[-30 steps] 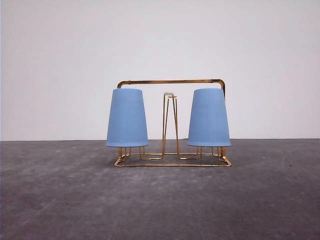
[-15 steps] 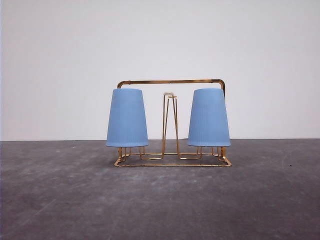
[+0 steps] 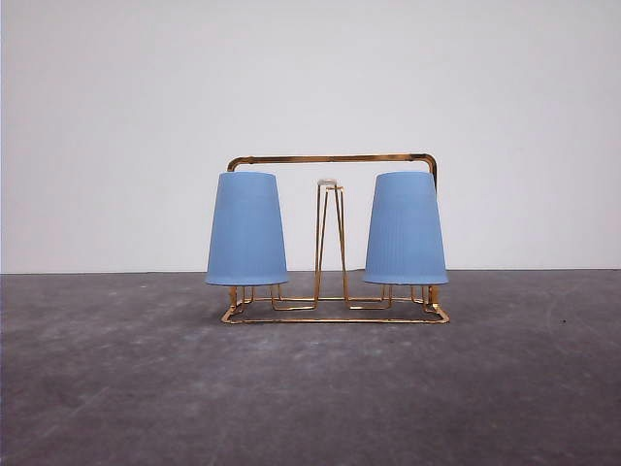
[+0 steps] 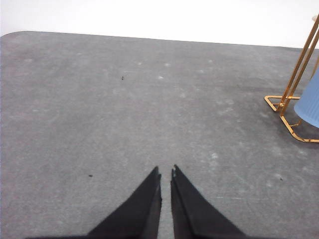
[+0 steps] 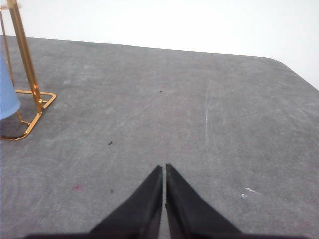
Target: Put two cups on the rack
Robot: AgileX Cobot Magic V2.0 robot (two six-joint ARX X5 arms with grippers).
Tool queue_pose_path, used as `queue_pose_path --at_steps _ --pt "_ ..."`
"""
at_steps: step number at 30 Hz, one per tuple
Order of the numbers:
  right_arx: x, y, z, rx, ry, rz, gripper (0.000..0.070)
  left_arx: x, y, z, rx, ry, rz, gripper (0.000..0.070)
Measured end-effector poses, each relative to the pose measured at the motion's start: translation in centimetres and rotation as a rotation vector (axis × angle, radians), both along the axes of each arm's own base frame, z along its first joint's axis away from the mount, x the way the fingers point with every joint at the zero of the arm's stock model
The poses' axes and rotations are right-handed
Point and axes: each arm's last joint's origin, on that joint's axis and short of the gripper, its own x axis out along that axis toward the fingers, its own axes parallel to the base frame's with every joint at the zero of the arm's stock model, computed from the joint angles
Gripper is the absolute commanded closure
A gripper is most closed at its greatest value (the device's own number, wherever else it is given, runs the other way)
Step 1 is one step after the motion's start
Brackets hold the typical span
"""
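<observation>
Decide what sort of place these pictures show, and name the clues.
Probably a bare robot test bench, not a kitchen: a plain grey tabletop, a blank white backdrop, and just a gold wire cup rack bearing two upturned light-blue cups.

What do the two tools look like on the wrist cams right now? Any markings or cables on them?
The left tool and the right tool look alike: each has two matte black fingers, broad at the base and tapering to sharp, wedge-like tips. No markings, labels or cables are visible on the parts in view. The arms behind them are out of frame.
</observation>
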Motion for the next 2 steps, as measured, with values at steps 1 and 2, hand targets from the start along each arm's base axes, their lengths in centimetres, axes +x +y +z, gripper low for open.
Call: queue_pose_path --at_steps 1,2 --pt "0.0 0.0 0.0 0.0 0.0 0.0 0.0693 0.0 0.0 0.0 0.0 0.0 0.0 0.0685" --pt "0.0 0.0 0.0 0.0 0.0 0.0 0.0693 0.0 0.0 0.0 0.0 0.0 0.0 0.0685"
